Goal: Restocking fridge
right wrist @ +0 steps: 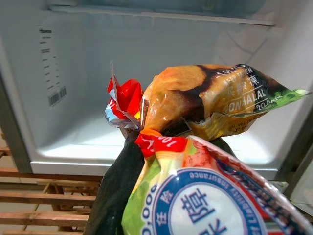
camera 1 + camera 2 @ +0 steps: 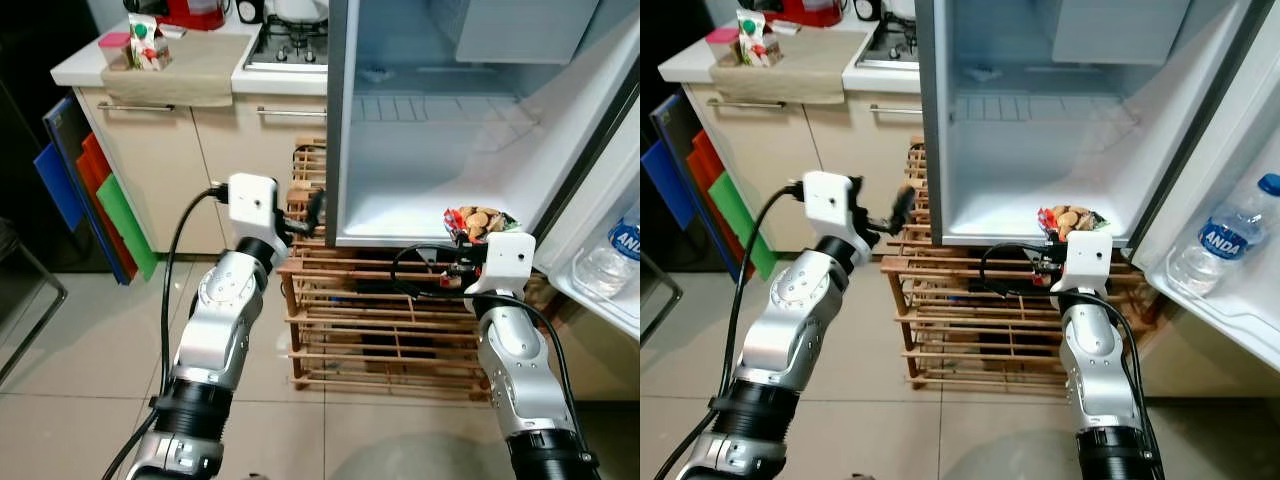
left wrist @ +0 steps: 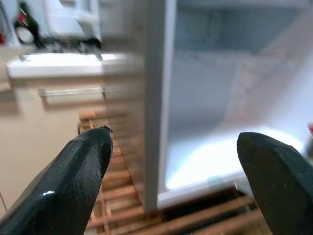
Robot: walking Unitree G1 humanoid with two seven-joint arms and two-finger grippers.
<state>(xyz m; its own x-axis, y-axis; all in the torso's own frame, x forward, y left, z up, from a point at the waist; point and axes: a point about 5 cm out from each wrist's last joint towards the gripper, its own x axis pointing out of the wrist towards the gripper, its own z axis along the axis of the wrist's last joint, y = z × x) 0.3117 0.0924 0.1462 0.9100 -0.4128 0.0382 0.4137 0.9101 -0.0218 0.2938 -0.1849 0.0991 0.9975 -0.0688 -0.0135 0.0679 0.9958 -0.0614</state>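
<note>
The fridge (image 2: 340, 120) stands open in front of me, its lower compartment floor (image 2: 400, 215) bare and white. My right gripper (image 2: 468, 240) is shut on a colourful frozen food bag (image 2: 478, 222) printed with browned pieces, held at the front right edge of that floor. In the right wrist view the bag (image 1: 205, 147) bulges over one black finger (image 1: 117, 196). My left gripper (image 2: 315, 212) hangs open and empty just outside the fridge's left wall, both fingers (image 3: 83, 166) wide apart.
A water bottle (image 2: 1220, 245) stands in the door shelf on the right. A wooden slatted rack (image 2: 380, 320) stands under the fridge. To the left are a counter with a juice carton (image 2: 148, 45), a stove (image 2: 290, 45) and coloured boards (image 2: 95, 195) leaning on the cabinet.
</note>
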